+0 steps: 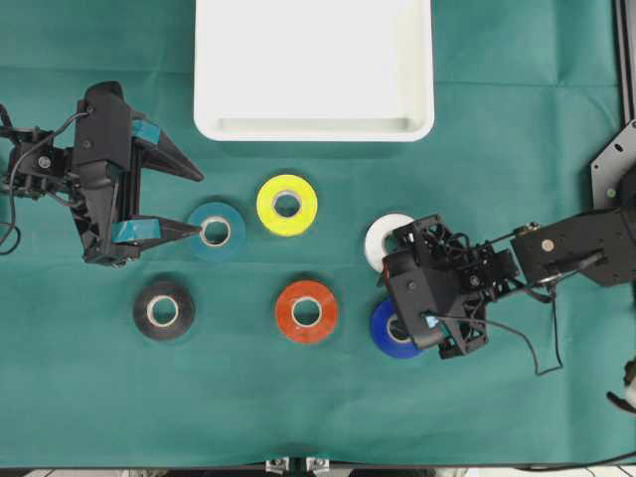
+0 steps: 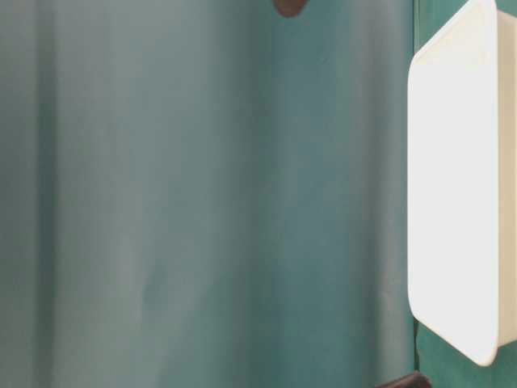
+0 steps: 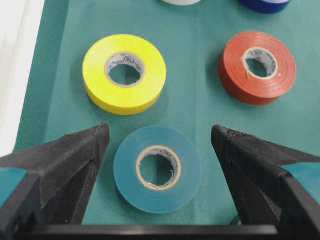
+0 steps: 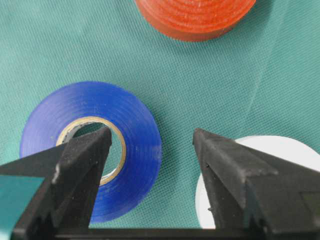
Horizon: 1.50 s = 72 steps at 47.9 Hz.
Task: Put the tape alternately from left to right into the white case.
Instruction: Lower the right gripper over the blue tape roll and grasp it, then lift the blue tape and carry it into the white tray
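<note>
Black jaws of your left gripper (image 3: 159,150) stand wide and hold nothing, flanking the teal vinyl tape roll (image 3: 157,169). The right gripper (image 4: 152,150), equally wide and unladen, hangs over the blue roll (image 4: 92,150) and white roll (image 4: 280,150). Expect light, stiff, smooth-sided rolls: pinch across the wall, one finger in the core. All six lie on the cloth; the white plastic case (image 1: 313,126) holds none.

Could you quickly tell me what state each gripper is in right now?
Left gripper: open, empty, jaws either side of the teal tape roll.
Right gripper: open, empty, above the blue tape roll.
</note>
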Motion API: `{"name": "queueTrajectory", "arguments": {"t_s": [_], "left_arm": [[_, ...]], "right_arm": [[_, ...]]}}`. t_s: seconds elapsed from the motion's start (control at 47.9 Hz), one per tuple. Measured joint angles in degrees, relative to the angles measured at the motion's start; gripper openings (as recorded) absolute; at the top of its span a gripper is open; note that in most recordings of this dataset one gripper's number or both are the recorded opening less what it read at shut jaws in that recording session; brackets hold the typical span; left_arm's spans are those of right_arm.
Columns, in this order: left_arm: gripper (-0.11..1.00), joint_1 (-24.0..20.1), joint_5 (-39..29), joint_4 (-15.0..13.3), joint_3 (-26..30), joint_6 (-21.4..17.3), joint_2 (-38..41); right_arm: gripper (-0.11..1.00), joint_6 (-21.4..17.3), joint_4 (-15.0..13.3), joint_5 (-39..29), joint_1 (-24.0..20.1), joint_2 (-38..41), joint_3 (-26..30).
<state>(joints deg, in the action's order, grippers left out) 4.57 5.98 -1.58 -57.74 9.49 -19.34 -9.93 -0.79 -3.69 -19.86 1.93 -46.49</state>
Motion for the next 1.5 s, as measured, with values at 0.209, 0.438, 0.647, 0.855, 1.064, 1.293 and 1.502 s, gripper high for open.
{"name": "queueTrajectory", "arguments": {"t_s": [0.209, 0.438, 0.647, 0.855, 1.064, 1.293, 1.502], "left_arm": [[0.62, 0.0, 0.0, -0.1, 0.0, 0.0, 1.1], [0.62, 0.0, 0.0, -0.1, 0.4, 0.0, 1.7], [0.62, 0.0, -0.1, -0.1, 0.5, 0.0, 1.7], [0.62, 0.0, 0.0, 0.0, 0.4, 0.0, 1.7], [0.62, 0.0, 0.0, -0.1, 0.5, 0.0, 1.7], [0.62, 0.0, 0.0, -0.1, 0.4, 0.0, 1.7], [0.62, 0.0, 0.0, -0.1, 0.4, -0.1, 1.7]], "right_arm": [[0.76, 0.0, 0.0, -0.6, 0.0, 1.1, 0.1], [0.75, 0.0, 0.0, -1.2, 0.0, 1.2, 0.2], [0.48, -0.1, -0.1, -1.2, 0.0, 1.3, 0.6], [0.26, 0.0, -0.1, -1.3, -0.1, 1.3, 1.7], [0.26, 0.0, -0.2, -1.3, -0.1, 1.2, 2.5], [0.26, -0.1, -0.2, -1.8, -0.1, -2.5, 2.9], [0.26, -0.1, -0.2, -1.8, 0.6, -8.1, 2.9]]}}
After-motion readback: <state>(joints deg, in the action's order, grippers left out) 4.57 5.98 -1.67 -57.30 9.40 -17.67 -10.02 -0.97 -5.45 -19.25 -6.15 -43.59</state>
